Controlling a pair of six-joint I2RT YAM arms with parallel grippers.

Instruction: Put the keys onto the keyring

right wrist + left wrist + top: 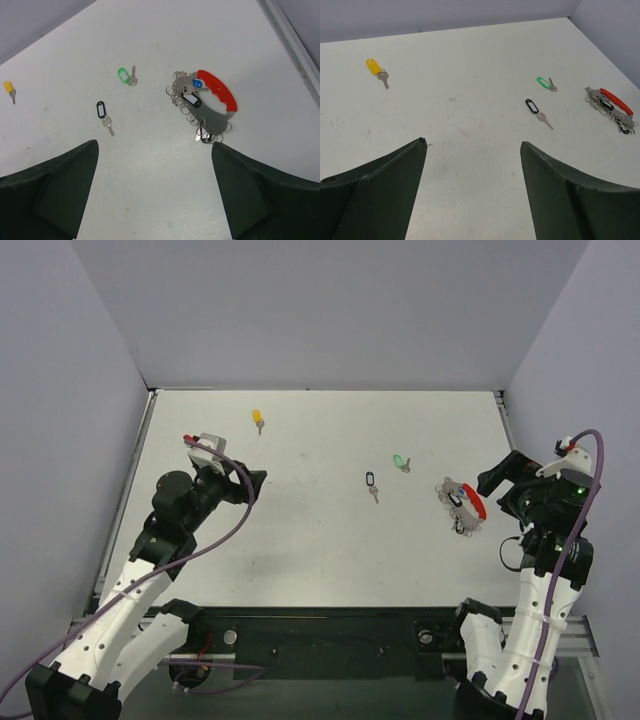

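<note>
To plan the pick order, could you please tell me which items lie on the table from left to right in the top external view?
yellow key → black-tagged key → green key → red keyring

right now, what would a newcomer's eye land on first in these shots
The red keyring, fringed with silver rings, stands out at the right side of the white table, just ahead of the open right hand. Three loose keys dot the rest of the surface: a yellow key far back on the left, and a green key and a black-tagged key near the middle.
</note>
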